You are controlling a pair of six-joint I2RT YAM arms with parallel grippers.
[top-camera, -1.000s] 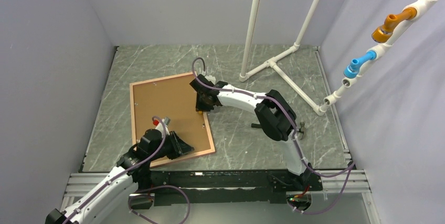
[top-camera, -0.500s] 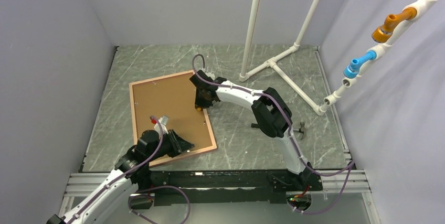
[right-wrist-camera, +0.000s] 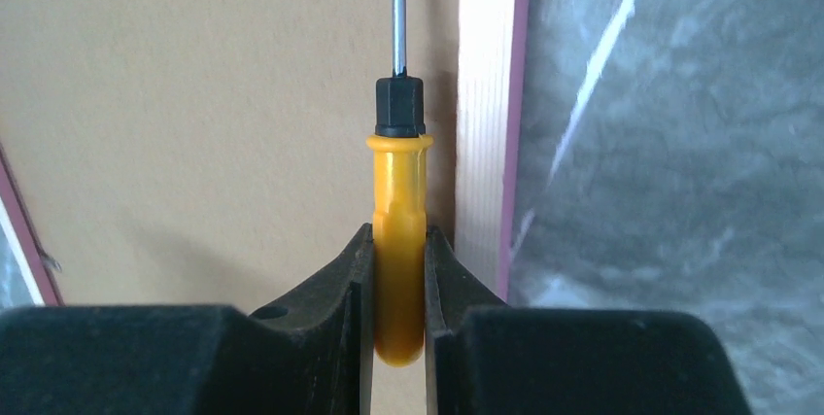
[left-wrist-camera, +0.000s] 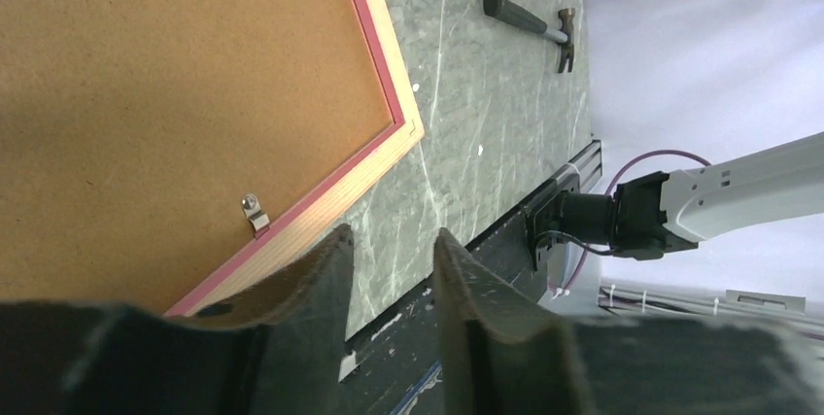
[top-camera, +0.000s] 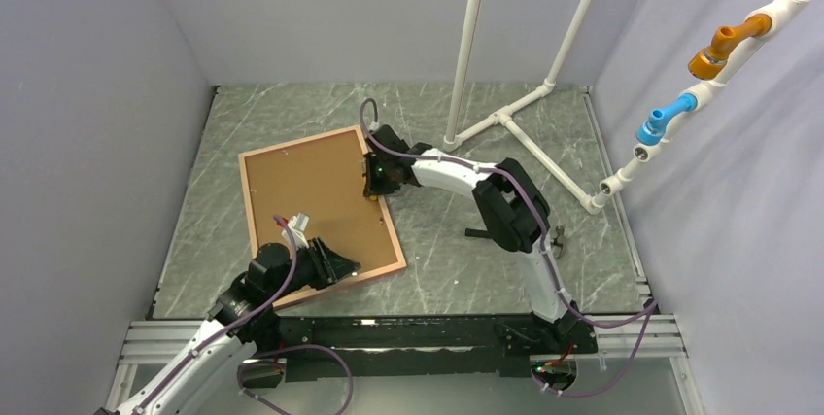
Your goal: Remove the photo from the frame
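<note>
The pink frame point(top-camera: 394, 245) lies face down on the table, with its brown backing board point(top-camera: 311, 196) facing up. The photo is hidden under the board. My right gripper point(top-camera: 374, 182) is shut on a yellow-handled screwdriver point(right-wrist-camera: 398, 201). The shaft points along the inner side of the frame's right border point(right-wrist-camera: 483, 94), over the board point(right-wrist-camera: 194, 94). My left gripper point(top-camera: 340, 264) is open and empty, low over the frame's near right corner. In the left wrist view its fingertips point(left-wrist-camera: 335, 240) show just past the frame's near edge point(left-wrist-camera: 340, 191) beside a metal clip point(left-wrist-camera: 255, 213).
A hammer point(left-wrist-camera: 530, 21) lies on the marble table right of the frame, partly behind the right arm in the top view point(top-camera: 473, 233). A white pipe stand point(top-camera: 505, 119) occupies the far right. The table's black front rail point(left-wrist-camera: 486, 240) runs just past the left gripper.
The right gripper has moved a little farther away along the frame's right edge with the screwdriver. The frame has shifted slightly. The left gripper has risen a little and opened wider.
</note>
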